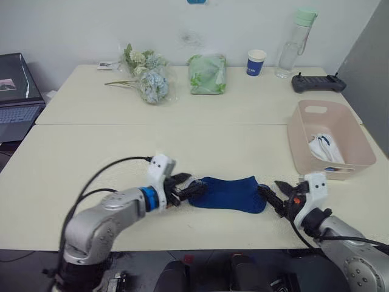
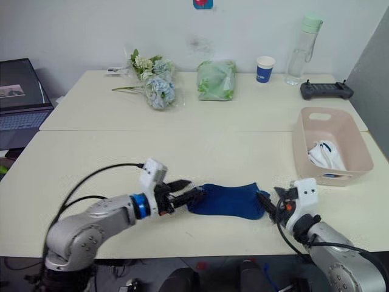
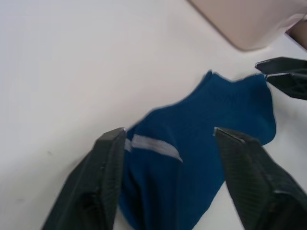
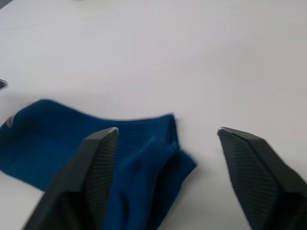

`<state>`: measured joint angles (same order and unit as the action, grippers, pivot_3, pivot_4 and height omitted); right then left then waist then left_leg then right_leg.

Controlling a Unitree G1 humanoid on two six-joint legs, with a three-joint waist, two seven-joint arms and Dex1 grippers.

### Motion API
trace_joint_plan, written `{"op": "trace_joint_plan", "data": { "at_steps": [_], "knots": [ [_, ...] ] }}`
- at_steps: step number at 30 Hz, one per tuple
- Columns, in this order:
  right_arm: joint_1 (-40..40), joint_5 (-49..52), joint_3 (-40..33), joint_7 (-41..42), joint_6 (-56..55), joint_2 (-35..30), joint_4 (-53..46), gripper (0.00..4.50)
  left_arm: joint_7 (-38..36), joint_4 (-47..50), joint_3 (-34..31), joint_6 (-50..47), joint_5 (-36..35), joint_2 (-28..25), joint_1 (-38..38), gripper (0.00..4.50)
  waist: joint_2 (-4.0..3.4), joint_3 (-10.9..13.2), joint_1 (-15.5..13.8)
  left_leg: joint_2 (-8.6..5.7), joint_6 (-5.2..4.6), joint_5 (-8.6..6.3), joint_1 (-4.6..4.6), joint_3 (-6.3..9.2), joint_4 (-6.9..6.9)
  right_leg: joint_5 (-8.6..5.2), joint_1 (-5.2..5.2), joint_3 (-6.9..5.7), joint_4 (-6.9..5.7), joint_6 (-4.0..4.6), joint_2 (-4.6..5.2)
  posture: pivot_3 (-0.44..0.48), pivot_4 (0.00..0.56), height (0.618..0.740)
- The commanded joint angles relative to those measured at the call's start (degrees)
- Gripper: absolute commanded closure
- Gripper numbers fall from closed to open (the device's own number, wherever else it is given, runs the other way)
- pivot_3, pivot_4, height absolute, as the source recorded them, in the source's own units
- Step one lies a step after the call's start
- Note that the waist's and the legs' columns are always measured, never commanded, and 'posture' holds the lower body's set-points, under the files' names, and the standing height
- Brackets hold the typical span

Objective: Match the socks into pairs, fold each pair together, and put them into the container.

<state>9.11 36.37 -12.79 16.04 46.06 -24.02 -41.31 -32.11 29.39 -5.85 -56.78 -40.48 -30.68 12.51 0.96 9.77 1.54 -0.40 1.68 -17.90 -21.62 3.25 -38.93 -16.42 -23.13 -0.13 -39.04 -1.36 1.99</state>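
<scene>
A dark blue sock lies flat near the table's front edge, between my two grippers. My left gripper stands open at its toe end. In the left wrist view its fingers straddle the toe, which has a grey stripe. My right gripper stands open at the cuff end, and in the right wrist view the cuff lies between its fingers, bunched in layers. The pale pink container stands at the right with white socks inside.
Along the far side of the table are a flower bunch, a green cloth bundle, a blue paper cup, a water bottle and a black controller. A laptop sits off the left edge.
</scene>
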Motion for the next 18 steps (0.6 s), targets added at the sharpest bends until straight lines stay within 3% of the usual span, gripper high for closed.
{"op": "trace_joint_plan", "data": {
  "at_steps": [1, 3, 4, 7, 11, 16, 18],
  "knots": [
    [-2.49, -3.02, 1.49, 6.07, -5.58, -5.34, -1.82, 0.26, -9.92, -2.27, 0.53, 9.11, 1.66, -4.49, 3.33, 0.23, 0.0, 0.0, 0.0, -0.02, 0.0, 0.0, 0.0, -0.03, 0.0, 0.0, 0.0, 0.01, 0.01, 0.0, -0.05, 0.0, 0.15, 0.74],
    [-4.49, -4.15, 3.39, 8.19, -7.28, -7.36, -0.95, 0.26, -13.61, -5.66, 2.47, 13.81, 3.61, -5.24, 5.27, 0.23, 0.0, 0.0, -0.02, -0.03, 0.0, 0.0, 0.01, -0.08, 0.0, 0.0, 0.03, 0.01, 0.04, 0.0, -0.08, 0.0, 0.15, 0.74],
    [-5.56, -4.79, 4.6, 9.48, -7.99, -8.33, -0.51, 0.26, -15.0, -7.55, 3.92, 16.63, 5.29, -5.1, 6.28, 0.4, 0.0, 0.0, -0.03, -0.02, 0.0, 0.0, 0.03, -0.08, 0.0, 0.0, 0.04, 0.01, 0.05, 0.0, -0.08, 0.0, 0.15, 0.74],
    [-8.32, -6.68, 8.45, 13.1, -10.12, -10.4, 0.98, 0.89, -20.35, -11.89, 9.91, 25.4, 10.81, -4.54, 8.52, 1.22, 0.01, 0.0, -0.04, -0.02, 0.0, 0.0, 0.03, -0.09, -0.01, 0.0, 0.05, 0.03, 0.05, 0.0, -0.08, 0.0, 0.15, 0.74],
    [-11.25, -10.28, 13.89, 15.4, -13.02, -10.22, 5.2, 2.29, -23.73, -16.36, 16.59, 32.33, 15.42, -0.93, 10.3, 2.49, 0.01, 0.0, -0.06, -0.02, 0.0, 0.0, 0.0, -0.1, -0.02, 0.0, 0.04, 0.04, 0.07, 0.0, -0.03, 0.0, 0.15, 0.74],
    [-10.59, -17.27, 19.42, 16.95, -17.81, -10.8, 11.51, 4.21, -24.84, -22.46, 24.53, 42.13, 26.2, 0.56, 10.98, 4.23, 0.02, -0.01, -0.04, 0.0, -0.01, 0.01, 0.0, -0.09, -0.04, 0.0, 0.02, 0.07, 0.02, 0.01, 0.02, 0.0, 0.15, 0.74],
    [-9.66, -19.64, 20.01, 17.37, -19.8, -11.37, 13.1, 4.48, -24.47, -23.07, 24.92, 42.99, 27.99, 0.36, 10.77, 4.49, 0.03, -0.01, -0.06, 0.0, -0.02, 0.0, -0.02, -0.08, -0.04, 0.0, 0.01, 0.05, 0.03, 0.01, 0.01, 0.0, 0.15, 0.74]
  ]
}}
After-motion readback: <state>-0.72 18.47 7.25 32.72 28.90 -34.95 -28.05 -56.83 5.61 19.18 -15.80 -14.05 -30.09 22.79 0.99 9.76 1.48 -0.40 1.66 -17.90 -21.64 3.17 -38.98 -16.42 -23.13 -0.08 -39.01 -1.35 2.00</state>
